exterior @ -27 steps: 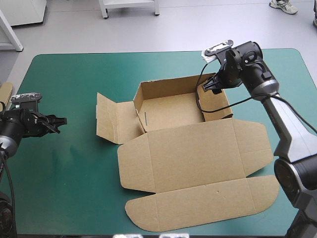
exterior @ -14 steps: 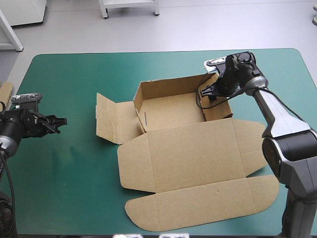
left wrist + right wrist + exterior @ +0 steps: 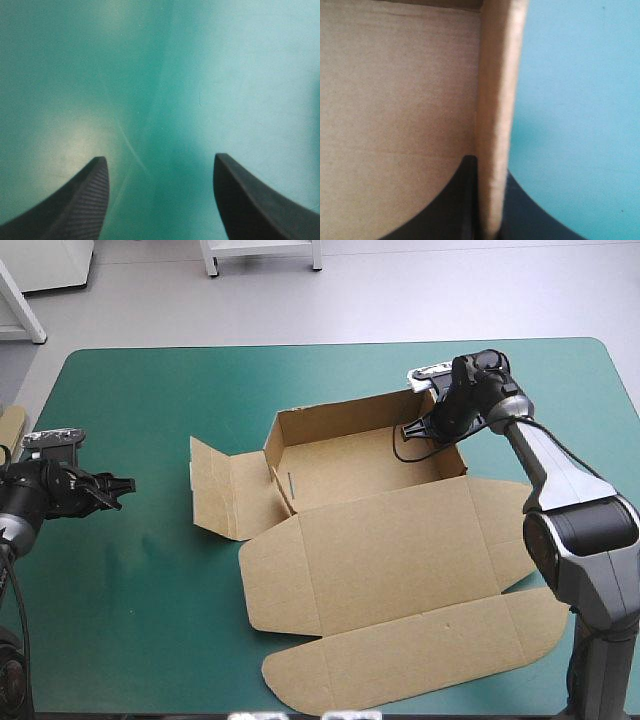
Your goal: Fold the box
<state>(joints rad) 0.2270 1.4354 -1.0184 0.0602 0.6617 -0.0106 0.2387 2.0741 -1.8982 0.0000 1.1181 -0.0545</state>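
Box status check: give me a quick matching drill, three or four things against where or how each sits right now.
1 left gripper
2 right gripper
3 lid
4 side flap

A lying flat on the near side
B open over bare teal-green cover
C shut on the box, right wall
D sticking out left of the tray

Pairs: 1-B, 2-C, 3-A, 4-D

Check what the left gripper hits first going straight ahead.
Likely the teal-green table cover: its wrist view shows nothing else ahead of the open black-finned left gripper. From above it points toward the left flap of the brown cardboard box, a gap away; downward tilt is unclear.
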